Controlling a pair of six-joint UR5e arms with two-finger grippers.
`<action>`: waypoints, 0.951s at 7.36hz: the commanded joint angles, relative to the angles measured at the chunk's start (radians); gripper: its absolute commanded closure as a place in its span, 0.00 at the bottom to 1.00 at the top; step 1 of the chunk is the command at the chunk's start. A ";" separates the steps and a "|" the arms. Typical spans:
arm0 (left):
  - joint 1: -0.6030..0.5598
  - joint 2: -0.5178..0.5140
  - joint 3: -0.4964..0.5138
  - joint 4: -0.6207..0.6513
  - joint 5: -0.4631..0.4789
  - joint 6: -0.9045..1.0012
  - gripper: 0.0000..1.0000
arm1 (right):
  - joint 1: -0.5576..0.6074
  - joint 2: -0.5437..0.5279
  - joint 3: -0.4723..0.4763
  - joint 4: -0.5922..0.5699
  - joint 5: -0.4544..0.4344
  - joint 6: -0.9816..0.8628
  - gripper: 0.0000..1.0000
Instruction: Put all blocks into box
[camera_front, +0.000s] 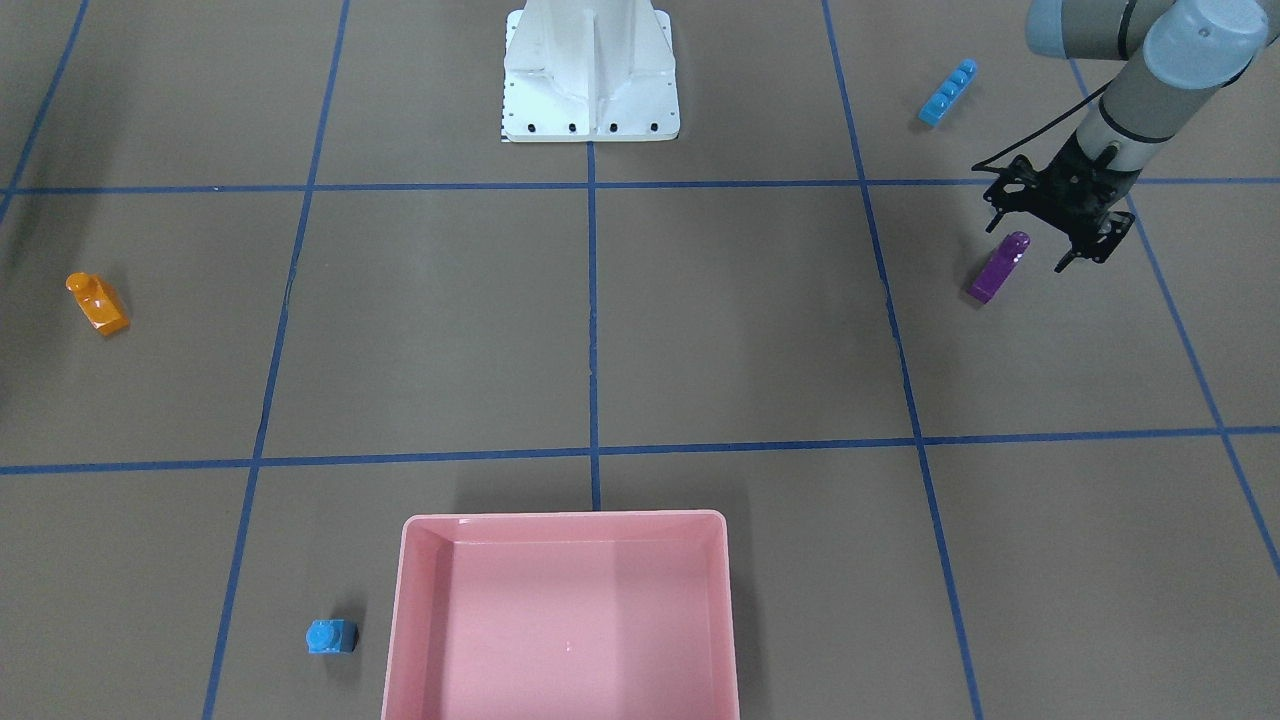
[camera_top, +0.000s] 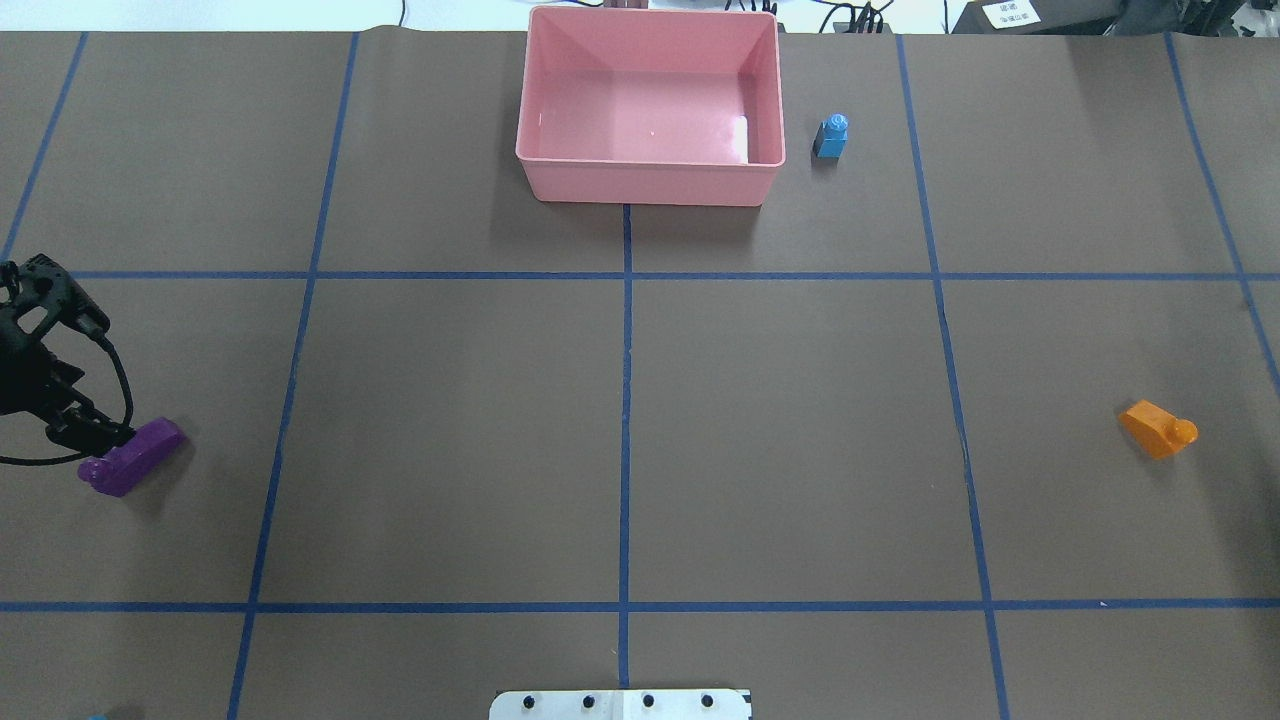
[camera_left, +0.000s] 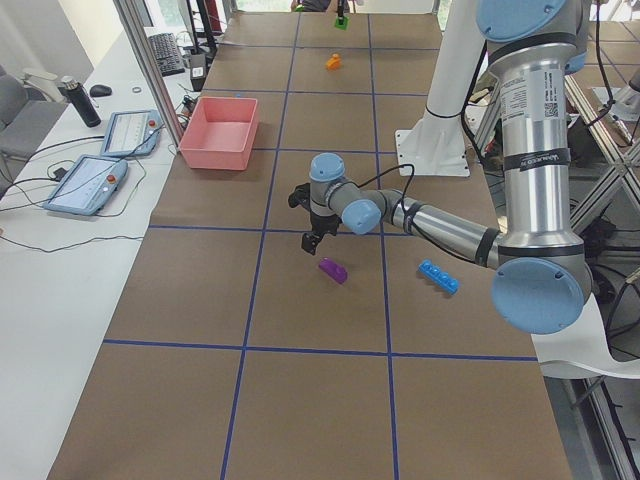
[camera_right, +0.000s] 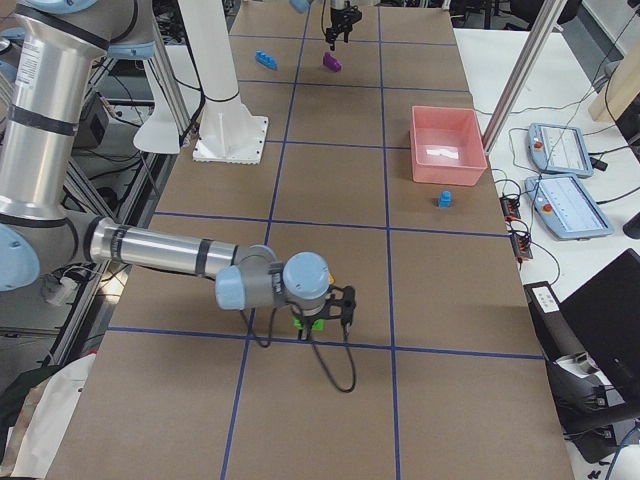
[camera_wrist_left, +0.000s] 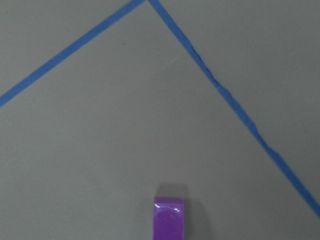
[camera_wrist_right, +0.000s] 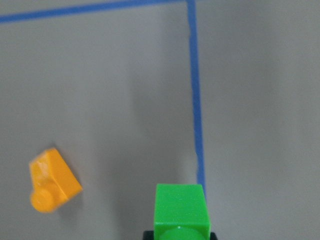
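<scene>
1. Your left gripper (camera_front: 1030, 247) hangs released, fingers spread, at the purple block (camera_front: 997, 268) near the table's left edge. No finger touches it.
2. Right gripper (camera_right: 318, 320) is clenched on the green block (camera_wrist_right: 179, 210) by a tape line near the right edge.
3. You find the box (camera_top: 650, 185) at the middle of the far edge.
4. Small blue block (camera_top: 831, 135) stands just right of the box, not touching it.
5. Orange block (camera_top: 1157, 429) lies toward the right edge.
6. Long blue block (camera_front: 948, 92) lies toward the robot-side left corner.
</scene>
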 joint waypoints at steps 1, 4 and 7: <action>0.020 -0.003 0.043 0.000 0.008 0.025 0.01 | -0.098 0.373 -0.051 -0.176 0.008 0.183 1.00; 0.051 -0.024 0.106 0.003 -0.012 0.015 0.01 | -0.196 0.717 -0.244 -0.194 0.003 0.430 1.00; 0.066 -0.026 0.159 -0.002 -0.072 0.012 0.05 | -0.288 1.021 -0.545 -0.161 -0.055 0.575 1.00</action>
